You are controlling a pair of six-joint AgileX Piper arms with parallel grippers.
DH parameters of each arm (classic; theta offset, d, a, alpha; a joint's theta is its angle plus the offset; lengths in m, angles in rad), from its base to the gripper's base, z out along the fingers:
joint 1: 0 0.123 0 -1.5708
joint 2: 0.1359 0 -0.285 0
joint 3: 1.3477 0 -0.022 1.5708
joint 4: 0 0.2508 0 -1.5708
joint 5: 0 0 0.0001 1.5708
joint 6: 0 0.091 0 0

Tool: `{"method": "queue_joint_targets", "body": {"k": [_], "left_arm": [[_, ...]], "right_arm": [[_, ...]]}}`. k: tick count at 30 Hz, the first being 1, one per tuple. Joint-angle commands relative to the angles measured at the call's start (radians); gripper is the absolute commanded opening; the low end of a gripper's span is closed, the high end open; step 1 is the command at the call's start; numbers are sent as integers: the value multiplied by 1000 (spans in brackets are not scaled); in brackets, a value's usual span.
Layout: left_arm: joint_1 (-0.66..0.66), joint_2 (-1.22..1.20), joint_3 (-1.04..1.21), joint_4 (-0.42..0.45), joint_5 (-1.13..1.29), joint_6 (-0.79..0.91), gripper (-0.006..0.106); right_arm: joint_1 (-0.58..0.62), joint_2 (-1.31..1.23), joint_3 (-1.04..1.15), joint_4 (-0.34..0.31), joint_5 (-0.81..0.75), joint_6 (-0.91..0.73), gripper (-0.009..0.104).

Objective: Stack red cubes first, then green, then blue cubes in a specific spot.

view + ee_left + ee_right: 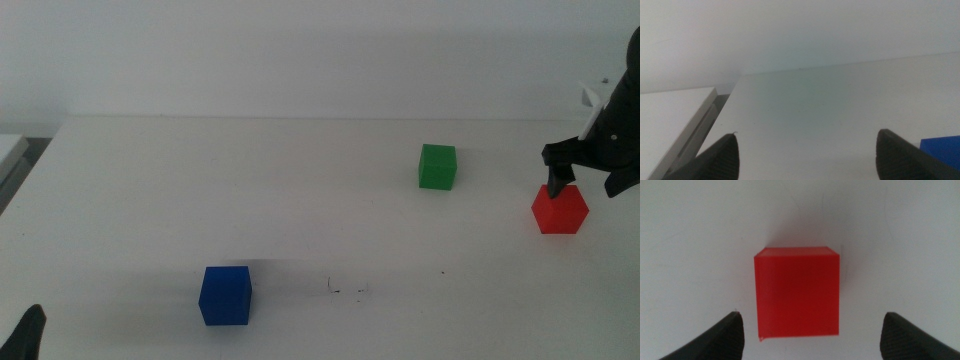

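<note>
Waiting raised at the near left edge, the left gripper [805, 155] has its jaws spread, just beside the blue cube [225, 295]. Scribble marks [345, 289] lie right of it, then the green cube [437, 166]. Farthest right, the right gripper [810, 330] hovers spread over the red cube [797, 294]; lowering and closing likely comes next.

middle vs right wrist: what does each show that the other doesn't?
Only the middle view: the green cube, the blue cube, the scribble-marked spot, and the left gripper's tip at the bottom-left corner. Only the right wrist view: both jaws spread wide to either side of the cube, not touching it. Both: the red cube on the white table, with the right gripper over it.
</note>
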Motion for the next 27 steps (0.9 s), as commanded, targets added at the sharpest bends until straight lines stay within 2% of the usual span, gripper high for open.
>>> {"method": "queue_joint_targets", "body": {"k": [1, 13, 17, 19, 20, 21, 24, 25, 27], "left_arm": [[-2, -3, 0, -3, -15, 0, 94], [-2, -3, 0, -3, -15, 0, 94], [-2, -3, 0, -3, -15, 0, 94], [-2, -3, 0, -3, -15, 0, 94], [-2, -3, 0, -3, -15, 0, 94], [-2, -3, 0, -3, -15, 0, 94], [-2, -3, 0, -3, -15, 0, 94], [-2, -3, 0, -3, -15, 0, 94], [-2, -3, 0, -3, -15, 0, 94]], "right_arm": [[-8, 12, -9, -7, -26, -10, 93], [-8, 97, -7, -7, -81, -18, 92], [-8, 119, -7, -4, -95, -18, 85], [-8, 123, -7, -4, -115, -18, 75], [-8, 123, -7, -4, -124, -18, 65], [-8, 123, -7, -4, -133, -18, 52], [-8, 121, -7, 4, -126, -18, 4], [-8, 117, -7, 14, -119, 2, -2], [3, 92, -7, 29, -101, 13, 2]]}}
